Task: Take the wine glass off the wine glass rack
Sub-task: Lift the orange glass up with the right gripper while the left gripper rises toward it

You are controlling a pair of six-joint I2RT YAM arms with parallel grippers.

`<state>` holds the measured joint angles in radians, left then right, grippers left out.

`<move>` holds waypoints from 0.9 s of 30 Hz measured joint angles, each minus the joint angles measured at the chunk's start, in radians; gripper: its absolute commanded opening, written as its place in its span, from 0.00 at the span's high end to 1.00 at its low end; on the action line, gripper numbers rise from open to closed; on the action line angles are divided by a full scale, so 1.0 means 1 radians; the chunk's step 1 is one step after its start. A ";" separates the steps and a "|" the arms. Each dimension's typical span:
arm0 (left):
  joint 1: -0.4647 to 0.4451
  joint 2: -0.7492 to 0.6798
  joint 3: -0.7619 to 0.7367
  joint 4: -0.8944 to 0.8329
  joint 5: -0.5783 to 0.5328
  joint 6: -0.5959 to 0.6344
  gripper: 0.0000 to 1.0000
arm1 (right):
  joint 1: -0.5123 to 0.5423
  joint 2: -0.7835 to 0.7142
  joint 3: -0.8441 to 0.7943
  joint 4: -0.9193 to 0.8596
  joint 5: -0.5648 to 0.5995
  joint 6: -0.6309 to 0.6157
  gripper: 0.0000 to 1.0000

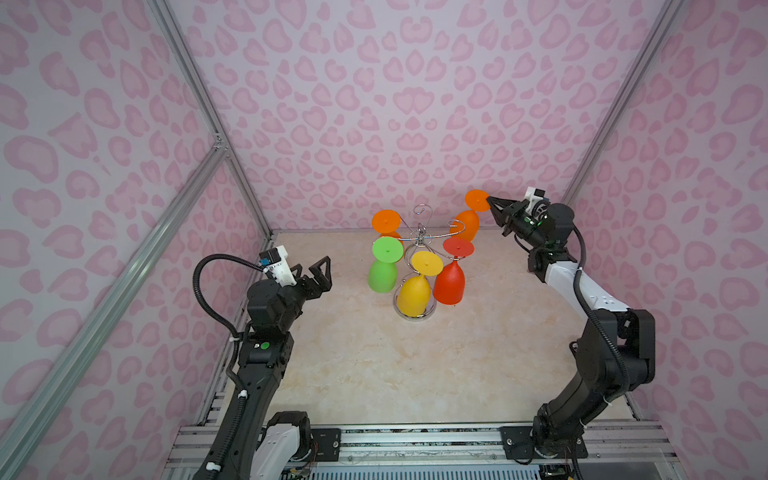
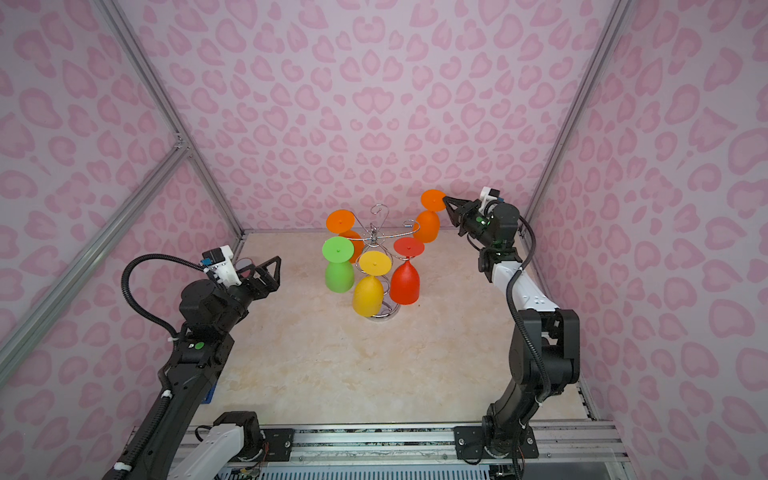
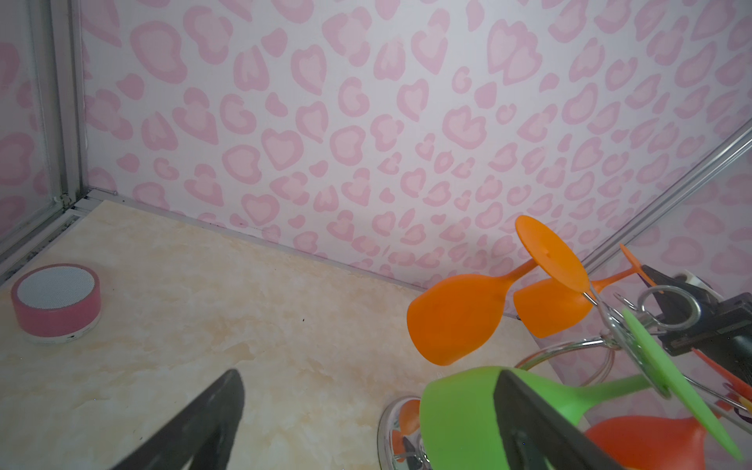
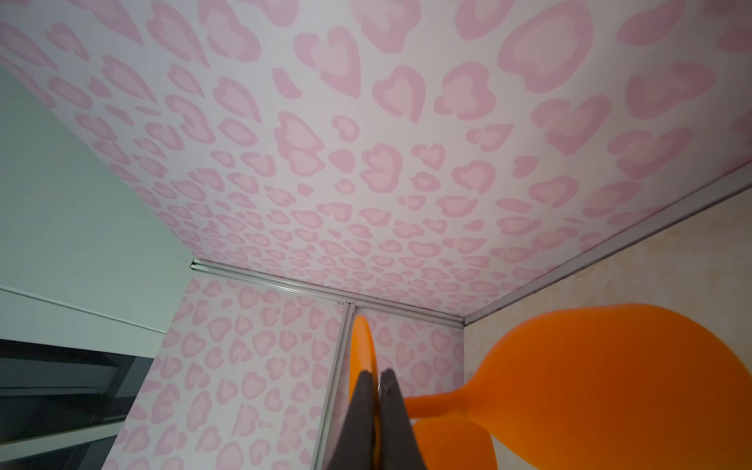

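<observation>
The wine glass (image 1: 467, 224), a bright orange one, is hanging bowl-down in the air at the back right of the table (image 1: 415, 374). It is just beside the rightmost curled arm of the chrome wine glass rack (image 1: 422, 237). Whether it is touching the wire cannot be told.

The right claw (image 1: 489, 200) is pinching the edge of the glass's flat round foot. The right wrist view shows its 2 black fingers (image 4: 401, 411) pressing tightly together on that foot, with the bowl (image 4: 610, 386) tilting off to one side.

In both top views, 4 more glasses are hanging upside down from the rack:
- a second orange glass (image 1: 386, 221) at the back left
- a green glass (image 1: 383, 272) at the left
- a yellow glass (image 1: 414, 293) at the front
- a red glass (image 1: 451, 282) at the front right

The left claw (image 1: 311, 269) is hovering to the left of the green glass, apart from it. Its fingers are spreading wide and gripping nothing.

In the left wrist view, a round pink speaker (image 3: 57, 303) is sitting on the table near a back corner.
</observation>
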<state>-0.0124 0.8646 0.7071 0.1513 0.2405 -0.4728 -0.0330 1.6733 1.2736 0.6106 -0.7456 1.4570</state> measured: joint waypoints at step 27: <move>-0.196 0.341 0.395 0.506 0.640 -0.218 0.10 | 0.026 -0.534 -0.253 0.613 -0.074 0.089 1.00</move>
<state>-0.2081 1.2053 1.1019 0.6571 0.8810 -0.6910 -0.0071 1.1389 1.0206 1.2232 -0.8200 1.5455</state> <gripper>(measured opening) 0.912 0.049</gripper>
